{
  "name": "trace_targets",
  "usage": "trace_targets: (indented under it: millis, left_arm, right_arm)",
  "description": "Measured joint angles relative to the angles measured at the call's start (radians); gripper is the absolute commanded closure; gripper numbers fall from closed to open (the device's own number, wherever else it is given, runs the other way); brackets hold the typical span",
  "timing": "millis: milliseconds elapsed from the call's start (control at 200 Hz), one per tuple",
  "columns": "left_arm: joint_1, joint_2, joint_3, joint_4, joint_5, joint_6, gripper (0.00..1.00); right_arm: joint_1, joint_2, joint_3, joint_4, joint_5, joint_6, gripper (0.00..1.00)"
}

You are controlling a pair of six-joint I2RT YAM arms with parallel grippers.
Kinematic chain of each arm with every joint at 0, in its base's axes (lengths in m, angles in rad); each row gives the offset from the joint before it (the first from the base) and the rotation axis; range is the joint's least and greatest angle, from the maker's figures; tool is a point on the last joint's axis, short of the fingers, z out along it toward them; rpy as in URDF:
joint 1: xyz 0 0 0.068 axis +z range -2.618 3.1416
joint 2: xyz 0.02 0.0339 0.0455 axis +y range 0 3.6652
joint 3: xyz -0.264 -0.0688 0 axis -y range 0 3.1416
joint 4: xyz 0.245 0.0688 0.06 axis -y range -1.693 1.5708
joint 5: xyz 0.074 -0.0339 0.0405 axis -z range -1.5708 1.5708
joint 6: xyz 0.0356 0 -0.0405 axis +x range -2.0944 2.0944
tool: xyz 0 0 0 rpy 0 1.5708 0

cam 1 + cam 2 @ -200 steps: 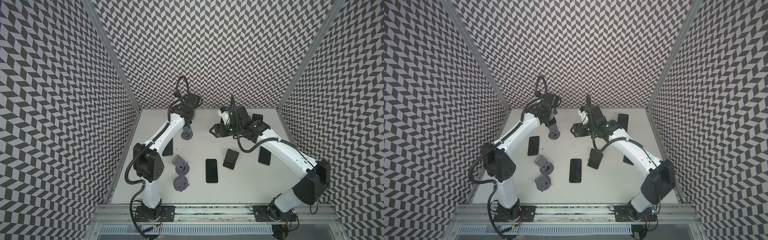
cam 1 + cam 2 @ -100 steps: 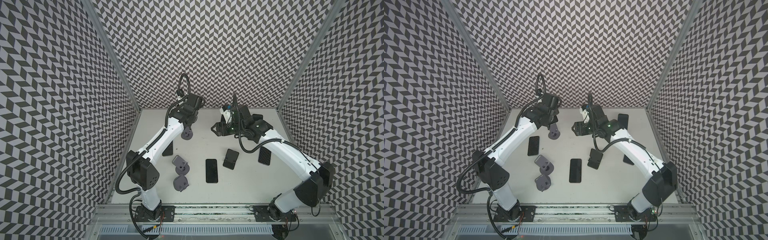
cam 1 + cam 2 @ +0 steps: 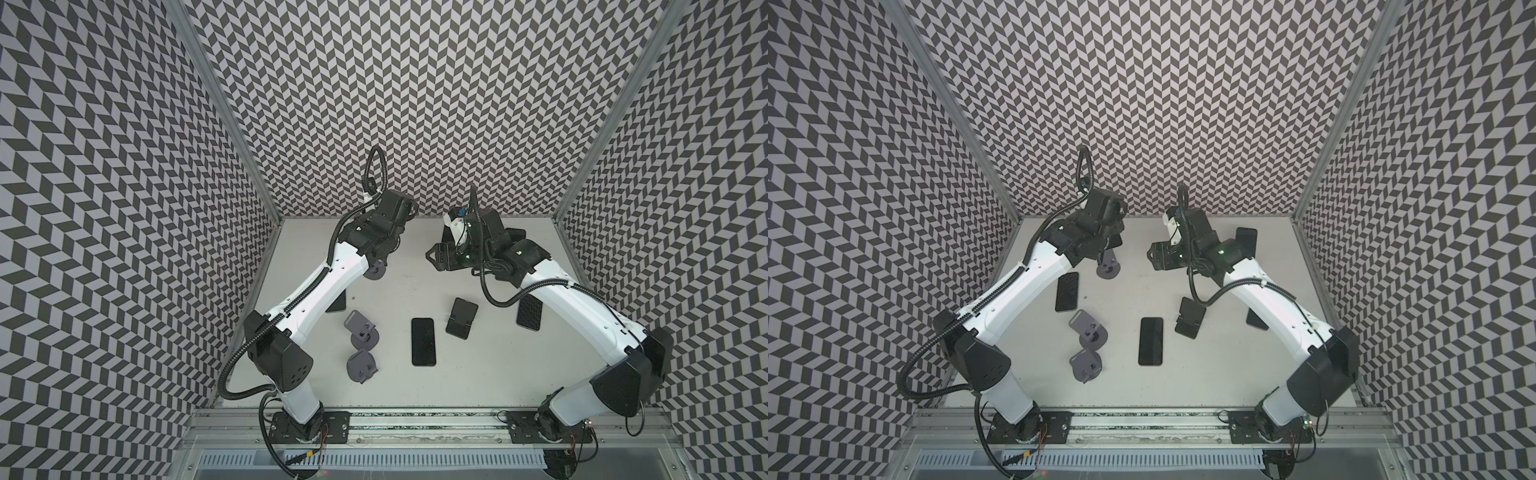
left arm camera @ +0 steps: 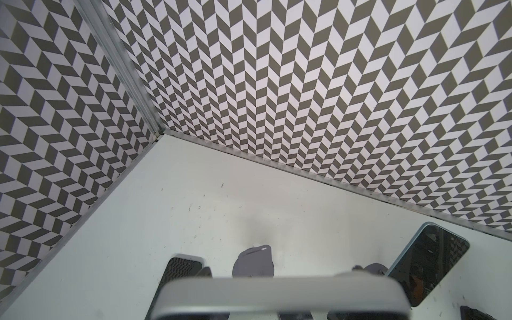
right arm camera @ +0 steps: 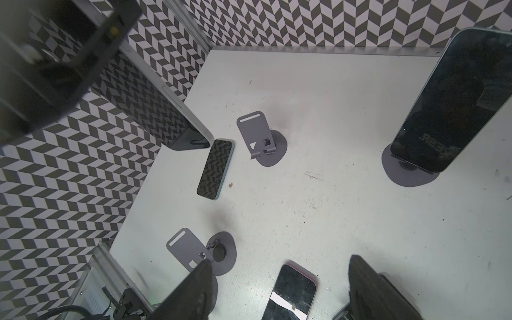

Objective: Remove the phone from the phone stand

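Observation:
My left gripper (image 3: 1106, 245) is shut on a silver-edged phone (image 5: 177, 110) near the back wall. Its edge fills the bottom of the left wrist view (image 4: 277, 293) and hides the jaws. The phone hangs above and apart from a bare grey phone stand (image 3: 376, 270) (image 5: 261, 138). My right gripper (image 3: 434, 257) (image 5: 281, 261) hovers mid-table, open, with nothing between its fingers (image 5: 194, 291). At the back right a second phone (image 5: 454, 105) (image 3: 1246, 241) leans on another grey stand (image 5: 410, 174).
A phone (image 3: 423, 341) lies flat in the middle beside a black stand (image 3: 461, 318). More phones lie flat at the left (image 3: 1067, 291) and the right (image 3: 529, 312). Two grey stands (image 3: 360, 329) (image 3: 361, 365) sit front left. Patterned walls close three sides.
My left arm's elbow has swung lower and to the left. Its gripper still holds the phone and has edged a little to the right. The right arm has barely moved.

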Motion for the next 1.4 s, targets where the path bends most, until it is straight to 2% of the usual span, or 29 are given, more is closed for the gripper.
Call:
trace_targets:
  millis: [636,921,1402]
  left_arm:
    - [-0.074,0.000,-0.026,-0.029,0.090,-0.008,0.33]
    - [-0.077,0.000,-0.037,-0.044,0.157,0.003,0.33]
    - [-0.077,0.000,-0.160,-0.044,0.279,0.034,0.33]
  right_arm:
    - [-0.068,-0.107,-0.081,-0.006,0.058,0.008,0.26]
    - [-0.086,-0.146,-0.128,-0.009,0.068,0.008,0.27]
    - [-0.095,-0.148,-0.130,-0.009,0.072,0.008,0.27]
